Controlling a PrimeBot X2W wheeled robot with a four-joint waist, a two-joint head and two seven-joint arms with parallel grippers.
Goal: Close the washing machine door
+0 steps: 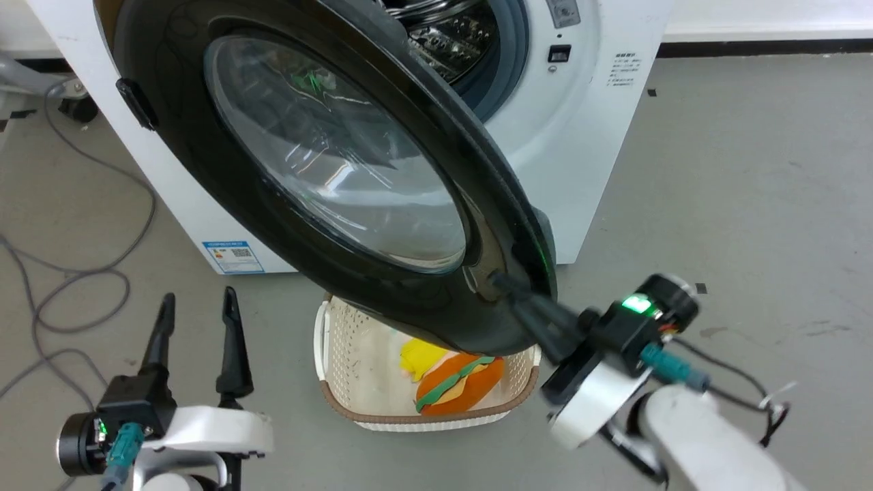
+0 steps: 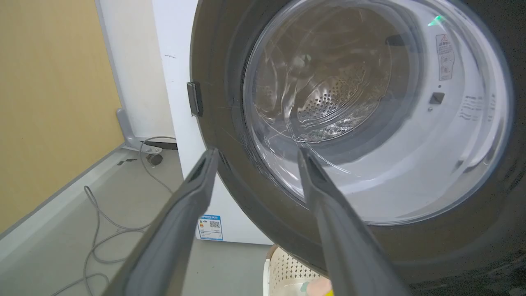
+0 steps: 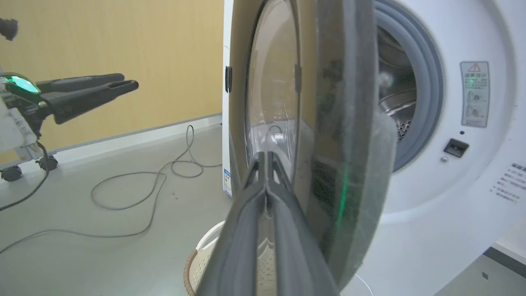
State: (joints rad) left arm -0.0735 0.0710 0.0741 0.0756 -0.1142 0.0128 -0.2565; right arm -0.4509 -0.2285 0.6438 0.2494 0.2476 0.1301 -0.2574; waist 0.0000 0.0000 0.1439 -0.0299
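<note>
Right gripper (image 1: 501,281), two long dark fingers on a black-and-white wrist, reaches in from lower right of head view; fingers pressed together with no gap, nothing between them, tips against the lower right edge of the large round glossy black washing machine door (image 1: 327,150) with its clear bulging glass window. In right wrist view the same closed pair (image 3: 267,158) rises from bottom centre and meets the door's (image 3: 328,123) dark outer face, seen nearly edge-on. Door stands partly open, swung out from the big white front-loading washing machine (image 1: 580,136), filling upper centre of head view. Perforated steel drum (image 1: 450,34) shows behind it at top edge; grey rubber gasket (image 3: 427,82) at upper right of right wrist view. Left gripper (image 1: 198,300) at lower left of head view, fingers spread wide, holding nothing, well apart from the door. In left wrist view its two fingers (image 2: 258,153) frame the door's (image 2: 370,123) lower left rim without touching. Small blue label sticker (image 1: 233,256) low on machine front, left of centre. Cream perforated plastic laundry basket (image 1: 341,354) on grey floor below the door, bottom centre, with an orange plush with green stripe (image 1: 457,385) inside. Loose grey cable (image 1: 82,279) loops on the floor at left
</note>
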